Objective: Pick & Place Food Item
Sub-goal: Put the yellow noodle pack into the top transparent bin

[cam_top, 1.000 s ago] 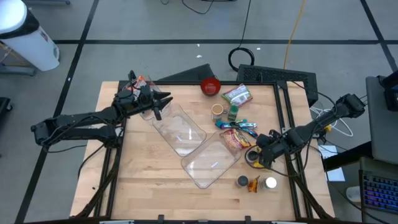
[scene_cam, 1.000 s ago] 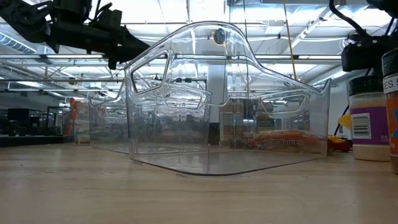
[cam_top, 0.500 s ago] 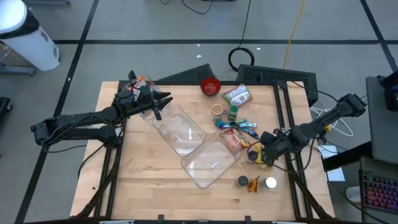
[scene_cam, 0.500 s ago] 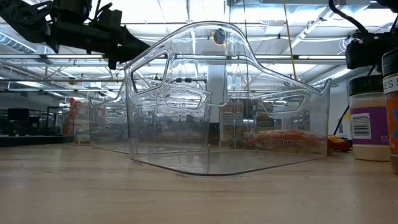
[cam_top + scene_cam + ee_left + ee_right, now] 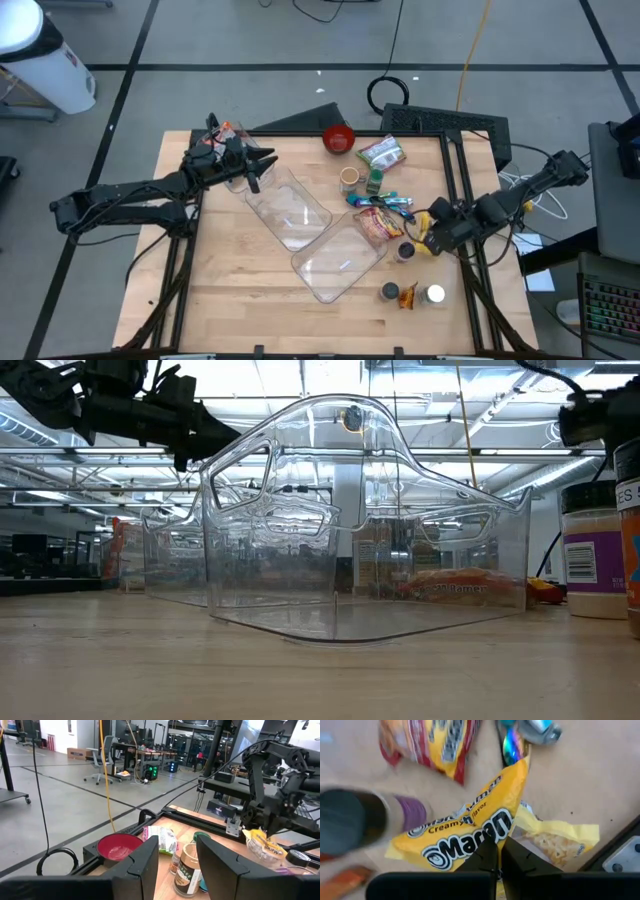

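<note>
Where the right wrist view looks down past its own fingers, I read "Creamy" and "Flavor" plus big "Maru…" lettering on the yellow ramen packet (image 5: 470,832), black and white print on a crinkly bag, with a clear part showing pale noodles. A red-and-yellow snack bag (image 5: 432,742) lies beyond it, its text blurred. The right gripper (image 5: 428,237) is closed tight, pinching the packet's edge, near the table's right side, just beside the dark-lidded spice jar (image 5: 404,251). In the left wrist view the packet (image 5: 265,847) hangs under that gripper, off the wood. My left gripper (image 5: 262,162) hovers partly open well above the clear plastic container (image 5: 310,225), at the table's far left.
</note>
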